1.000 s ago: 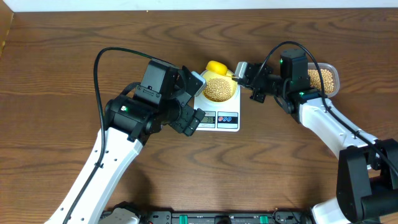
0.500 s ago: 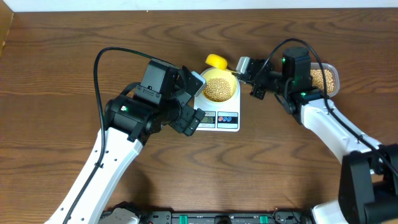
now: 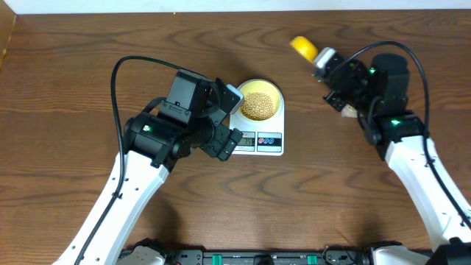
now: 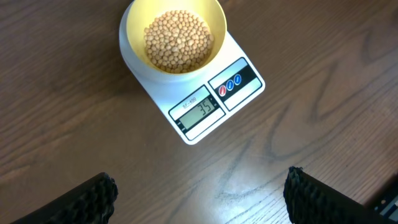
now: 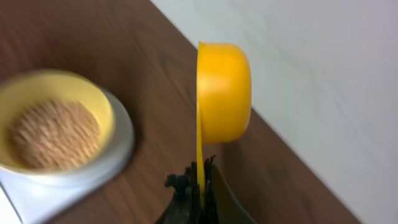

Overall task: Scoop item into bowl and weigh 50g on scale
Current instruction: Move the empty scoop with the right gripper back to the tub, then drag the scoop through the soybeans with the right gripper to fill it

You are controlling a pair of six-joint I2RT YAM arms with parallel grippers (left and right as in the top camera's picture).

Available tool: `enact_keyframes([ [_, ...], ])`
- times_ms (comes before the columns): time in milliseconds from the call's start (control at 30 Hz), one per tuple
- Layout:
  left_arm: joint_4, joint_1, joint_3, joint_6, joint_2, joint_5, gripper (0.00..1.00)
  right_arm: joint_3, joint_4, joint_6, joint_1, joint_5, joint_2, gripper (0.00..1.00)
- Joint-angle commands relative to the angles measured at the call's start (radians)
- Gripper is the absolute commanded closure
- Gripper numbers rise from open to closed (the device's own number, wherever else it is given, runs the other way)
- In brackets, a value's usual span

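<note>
- I have the scale point(image 4: 239, 84) in the upper middle of the left wrist view. It lies flat on the wooden table point(image 3: 73, 73), turned at a slant, with its display edge toward the lower right.
- The bowl point(image 4: 134, 15) sits on the scale's platform, above and left of the display point(image 4: 199, 111), and covers most of the top.
- The beans point(image 4: 178, 40) lie in a low heap in the bowl's middle, with bare yellow wall showing all round them.
- The display reads 35, and the three round buttons point(image 4: 230, 86) are just right of it.
- My left gripper point(image 4: 202, 196) hangs above the table below the scale. Its two dark fingertips are wide apart at the bottom corners of the wrist view, with nothing between them.
- From overhead, that gripper is against the scale's left side, by the bowl.
- My right gripper point(image 5: 191, 186) is clamped on the thin handle of the scoop point(image 5: 224, 93).
- In the right wrist view the scoop stands on edge, cup above the fingers. I cannot see inside it.
- From overhead, the scoop is in the upper right of the frame, well apart from the bowl and the scale.
</note>
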Motion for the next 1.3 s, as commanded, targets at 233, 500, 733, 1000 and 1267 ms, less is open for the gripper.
enact_keyframes([
  [233,-0.006,0.003,-0.002,0.017,-0.009,0.005,0.12,-0.002,-0.138,0.018,-0.128,0.195,-0.029,0.99],
  [500,-0.006,0.003,-0.002,0.017,-0.009,0.005,0.12,-0.002,-0.245,0.017,-0.198,0.312,-0.029,0.99],
  [733,-0.006,0.003,-0.002,0.017,-0.009,0.005,0.12,-0.002,-0.356,0.018,-0.248,0.312,-0.029,0.99],
  [1000,-0.006,0.003,-0.002,0.017,-0.009,0.005,0.12,-0.002,-0.409,0.017,-0.301,0.338,-0.022,0.99],
  [1267,-0.006,0.003,-0.002,0.017,-0.009,0.005,0.12,-0.002,-0.408,0.017,-0.319,0.325,0.041,0.99],
])
